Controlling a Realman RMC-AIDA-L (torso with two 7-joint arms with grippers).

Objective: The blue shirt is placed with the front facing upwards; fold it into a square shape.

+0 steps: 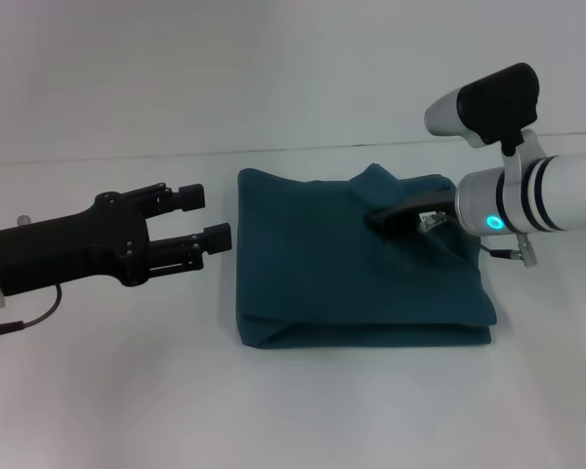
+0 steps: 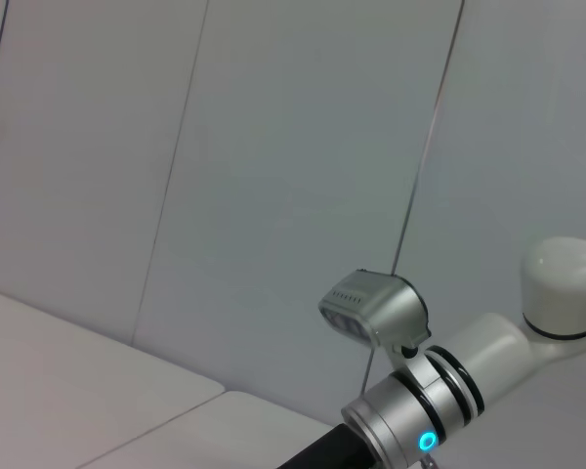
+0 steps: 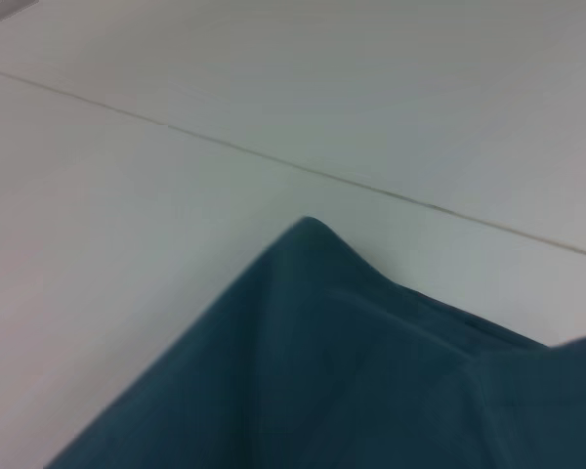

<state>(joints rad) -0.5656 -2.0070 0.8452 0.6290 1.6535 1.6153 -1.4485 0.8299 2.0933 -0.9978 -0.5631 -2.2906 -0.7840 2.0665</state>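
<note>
The shirt (image 1: 356, 264) lies folded into a rough square on the table (image 1: 98, 391). The left gripper (image 1: 207, 223) hovers just left of it, fingers apart, holding nothing. The right gripper (image 1: 383, 219) rests on its far part, pinching a raised fold.

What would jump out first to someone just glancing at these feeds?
The blue shirt, already folded into a rough square at the table's centre, with one peak of cloth raised at its far edge. The right end effector reaches over it from the right, at that peak. The left end effector hovers open just off the shirt's left edge.
</note>
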